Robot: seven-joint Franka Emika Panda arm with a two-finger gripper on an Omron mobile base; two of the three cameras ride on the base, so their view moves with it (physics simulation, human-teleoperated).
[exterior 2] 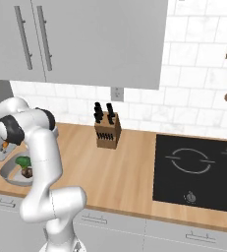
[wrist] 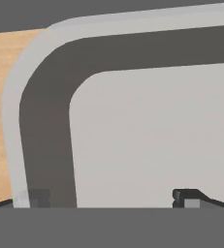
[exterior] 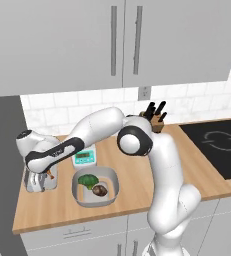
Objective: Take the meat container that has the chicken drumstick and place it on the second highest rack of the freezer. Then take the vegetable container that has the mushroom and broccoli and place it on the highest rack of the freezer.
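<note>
The meat container point(exterior: 38, 181), the shallow grey tray, sits at the far left end of the wooden counter point(exterior: 137, 192), just short of its left edge and close to the tall grey freezer point(exterior: 2, 165) that rises beyond that end. From the left base view the white arm reaches down over the tray, so most of it is hidden under the hand. Just beside it, toward the counter's middle and nearer the front edge, stands the vegetable container point(exterior: 95, 187), the deeper tub with the broccoli point(exterior: 88, 180) and the mushroom point(exterior: 100, 190) lying touching on its white floor. Behind the tub, toward the wall, is a small teal scale point(exterior: 84, 158).

The gripper point(wrist: 108, 201) hangs directly over the tray with its fingers spread wide and nothing between them. In the hand view one fingertip stands over the tray's rim at a rounded corner point(wrist: 45, 97), with bare wood outside it, and the other over the pale floor, so the jaws look to straddle one wall near that corner. I judge the tray lies straight below the claw, and the coming move is a short descent and a close on that wall.

The chicken drumstick point(exterior: 50, 174) shows as a small orange speck at the tray's edge beside the hand; its lie cannot be made out.
</note>
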